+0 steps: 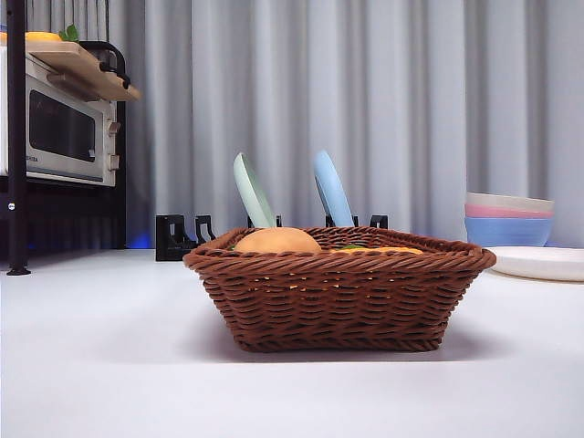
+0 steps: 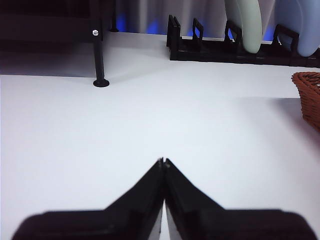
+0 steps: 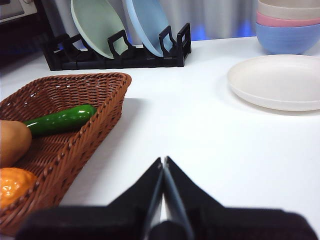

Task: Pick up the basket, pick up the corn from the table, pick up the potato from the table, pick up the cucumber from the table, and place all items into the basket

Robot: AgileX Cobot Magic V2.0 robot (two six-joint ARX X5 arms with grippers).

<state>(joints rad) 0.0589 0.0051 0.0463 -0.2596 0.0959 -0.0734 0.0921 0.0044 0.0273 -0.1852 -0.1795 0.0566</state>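
Note:
The reddish-brown wicker basket point(image 1: 338, 292) stands on the white table point(image 1: 109, 365) in the middle of the front view. The tan potato point(image 1: 277, 242) rises above its rim; a strip of the orange corn point(image 1: 388, 250) shows beside it. In the right wrist view the basket point(image 3: 85, 130) holds the green cucumber point(image 3: 62, 120), the potato point(image 3: 12, 142) and the corn point(image 3: 12, 185). My right gripper point(image 3: 163, 162) is shut and empty over bare table beside the basket. My left gripper point(image 2: 163, 162) is shut and empty, with the basket's corner point(image 2: 307, 95) off to one side.
A black dish rack point(image 1: 182, 237) with a green plate point(image 1: 253, 192) and a blue plate point(image 1: 331, 189) stands behind the basket. Stacked bowls point(image 1: 508, 219) and a white plate point(image 1: 538, 263) are at the right. A microwave point(image 1: 59, 128) on a black shelf is at the left.

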